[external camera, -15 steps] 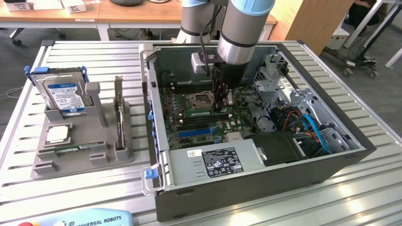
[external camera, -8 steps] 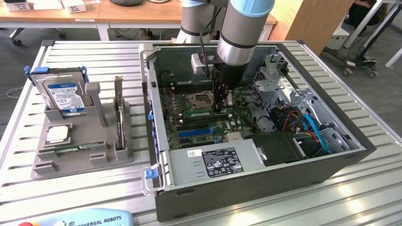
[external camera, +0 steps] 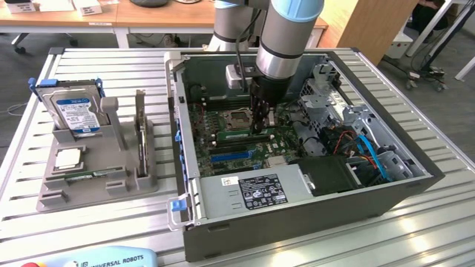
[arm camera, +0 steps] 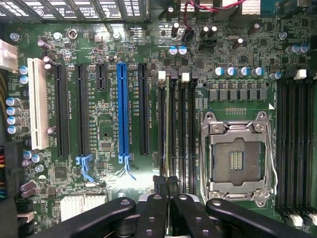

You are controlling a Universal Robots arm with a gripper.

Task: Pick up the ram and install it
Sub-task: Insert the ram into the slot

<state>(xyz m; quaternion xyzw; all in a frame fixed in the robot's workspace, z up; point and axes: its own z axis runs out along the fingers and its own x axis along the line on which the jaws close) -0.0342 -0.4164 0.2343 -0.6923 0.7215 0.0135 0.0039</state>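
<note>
The gripper (arm camera: 169,201), pinched narrow on the ram (arm camera: 170,148), holds the strip on edge and in line with a memory slot (arm camera: 191,139) beside the empty processor socket (arm camera: 237,158), inside the open computer case (external camera: 297,208) on the bench (external camera: 438,222), so its edge can meet that narrow channel squarely.

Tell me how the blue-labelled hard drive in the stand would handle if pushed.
The hard drive looks metal-cased, so probably rigid and heavy for its size. It stands on edge in the grey stand, so a sideways push might tip it.
</note>
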